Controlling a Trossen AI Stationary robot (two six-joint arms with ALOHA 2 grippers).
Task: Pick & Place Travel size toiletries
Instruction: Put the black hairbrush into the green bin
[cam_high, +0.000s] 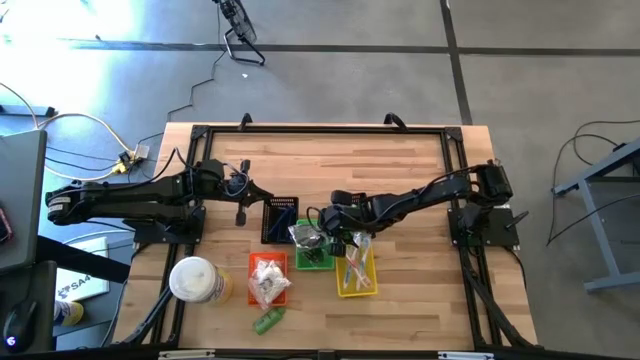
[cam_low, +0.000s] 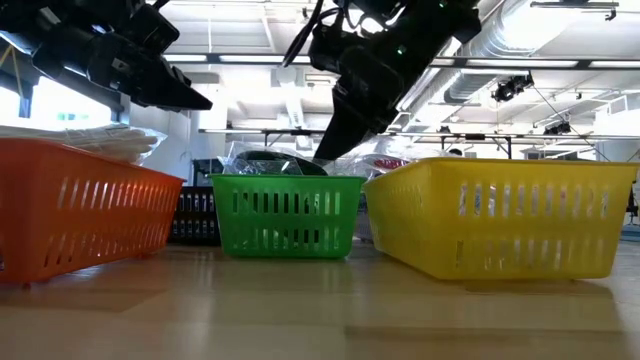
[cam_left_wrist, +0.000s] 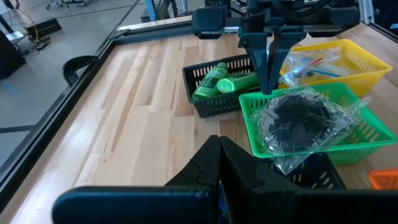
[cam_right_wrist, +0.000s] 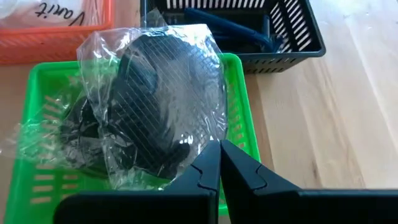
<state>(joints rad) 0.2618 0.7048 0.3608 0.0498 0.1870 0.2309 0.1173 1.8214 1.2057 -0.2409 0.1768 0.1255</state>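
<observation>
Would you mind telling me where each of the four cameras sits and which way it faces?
High view: above the table, looking straight down; both arms show, the right gripper over the green basket.
Low view: at tabletop height, looking level past the orange basket, green basket and yellow basket; both arms hang in from above.
Left wrist view: on the left arm, behind the shut left gripper, facing the green basket and the right arm.
Right wrist view: behind the shut right gripper, looking down at a clear-wrapped dark item.
All four share the green basket.
</observation>
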